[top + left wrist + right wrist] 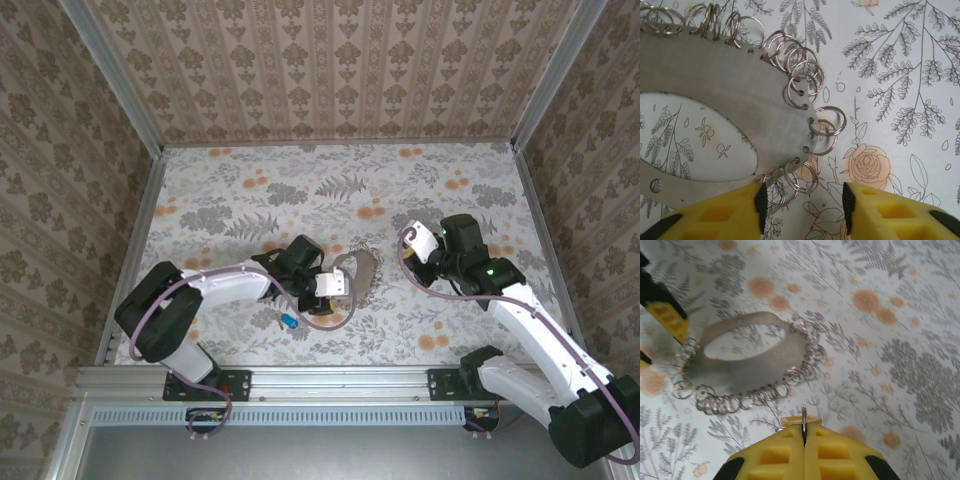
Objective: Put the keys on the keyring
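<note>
The keyring (755, 372), an oval plate edged with small rings (805, 75), lies on the bench (450, 160). The left jaws are spread at its rim; what seems a key (803, 422) is pinched edge-on in the right jaws. One ring should be steadied before threading.

left arm (225, 283) is reaching right, low | left pincer (802, 201) is standing with pads apart | right arm (530, 325) is bending inward | right pincer (803, 442) is pinching a thin key (803, 419)

Grey keyring (735, 85); floral table (905, 165)
</note>
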### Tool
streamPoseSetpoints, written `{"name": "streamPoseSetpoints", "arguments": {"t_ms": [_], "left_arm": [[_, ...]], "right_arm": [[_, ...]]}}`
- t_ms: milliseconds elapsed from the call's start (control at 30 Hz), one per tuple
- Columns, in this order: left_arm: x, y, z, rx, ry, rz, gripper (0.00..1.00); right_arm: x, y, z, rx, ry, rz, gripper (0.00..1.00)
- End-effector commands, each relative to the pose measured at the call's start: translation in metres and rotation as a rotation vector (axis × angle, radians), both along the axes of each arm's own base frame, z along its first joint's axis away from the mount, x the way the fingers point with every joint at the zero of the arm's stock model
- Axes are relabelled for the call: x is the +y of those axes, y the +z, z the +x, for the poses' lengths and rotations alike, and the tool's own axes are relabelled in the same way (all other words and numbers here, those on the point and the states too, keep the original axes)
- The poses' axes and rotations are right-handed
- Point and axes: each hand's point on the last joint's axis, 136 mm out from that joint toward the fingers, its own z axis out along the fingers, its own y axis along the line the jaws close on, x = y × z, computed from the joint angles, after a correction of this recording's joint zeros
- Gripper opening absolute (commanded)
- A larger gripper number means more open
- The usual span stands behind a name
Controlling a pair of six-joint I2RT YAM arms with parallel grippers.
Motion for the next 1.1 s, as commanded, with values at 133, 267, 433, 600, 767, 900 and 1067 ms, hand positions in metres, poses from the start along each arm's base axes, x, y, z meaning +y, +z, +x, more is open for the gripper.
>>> {"name": "streamPoseSetpoints", "arguments": {"t_ms": [133,267,433,600,767,900,1067], "left_arm": [[-0.015,0.015,0.008,0.191,0.423,0.136,0.53],[-0.003,0.026,-0.002,0.314,0.780,0.176,0.52],[0.010,0.017,-0.024,0.406,0.934,0.384,0.47],[0.006,-0.002,-0.029,0.451,0.945,0.439,0.48],[0.004,-0.013,-0.024,0.505,0.971,0.454,0.47],[0.001,-0.011,-0.013,0.519,0.995,0.422,0.46],[-0.012,-0.014,-0.013,0.554,0.940,0.404,0.35]], "right_arm": [[-0.020,0.022,0.016,-0.029,-0.156,0.009,0.00],[-0.013,0.028,0.016,-0.047,-0.136,0.066,0.00],[-0.006,0.025,0.009,-0.031,-0.100,0.098,0.00],[0.000,0.030,0.005,-0.056,-0.067,0.136,0.00],[0.002,0.034,0.003,-0.053,-0.054,0.145,0.00],[0.001,0.036,0.001,-0.060,-0.046,0.140,0.00],[0.002,0.039,0.000,-0.066,-0.038,0.135,0.00]]}}
